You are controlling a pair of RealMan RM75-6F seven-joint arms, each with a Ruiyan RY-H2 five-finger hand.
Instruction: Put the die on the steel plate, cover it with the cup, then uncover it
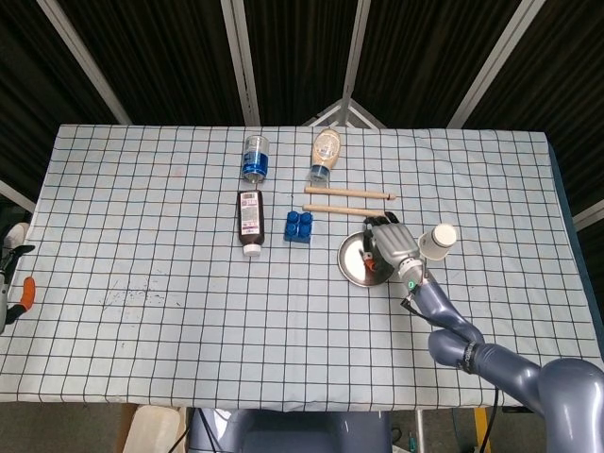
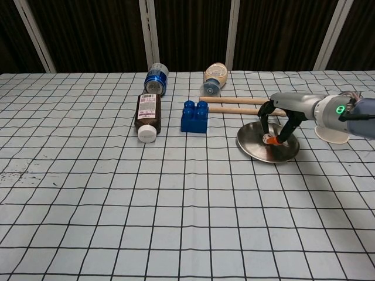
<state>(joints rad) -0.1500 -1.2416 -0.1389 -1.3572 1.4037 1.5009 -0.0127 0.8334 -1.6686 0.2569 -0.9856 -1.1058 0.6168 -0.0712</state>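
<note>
A bottle and a can carry labels, but none of the writing on them can be read: the dark brown bottle (image 2: 146,116) with a white cap has a pale label with small print, and the drink can (image 2: 156,79) beyond it is blue and silver. Both lie on their sides well off to the left of the right hand (image 2: 279,120), along with a beige squeeze bottle (image 2: 213,77) further back.

The die (image 2: 270,139) is small and white with red marking; its spots are too small to make out. It sits low inside the steel plate (image 2: 252,145), a shallow round shiny dish, directly under the right hand. That hand reaches down into the plate with its dark fingers (image 2: 265,115) curled around the die, pinching it between the tips; whether the die already rests on the metal cannot be told. The white cup (image 2: 332,130) stands just to the right of the hand, behind the forearm, touching nothing else.

Just behind the hand lie two wooden dowels (image 2: 237,100), side by side and roughly parallel. A blue toy brick (image 2: 194,116) stands a little to the hand's left, near the plate.

The left hand (image 1: 11,274) shows only at the head view's edge, off the bench's far left side; its fingers are apart and hold nothing.

The bench (image 2: 117,205) is covered with a pale cloth ruled in a black grid, with a faint dark smudge near its left side. Behind it hang dark slatted panels between pale metal struts.
</note>
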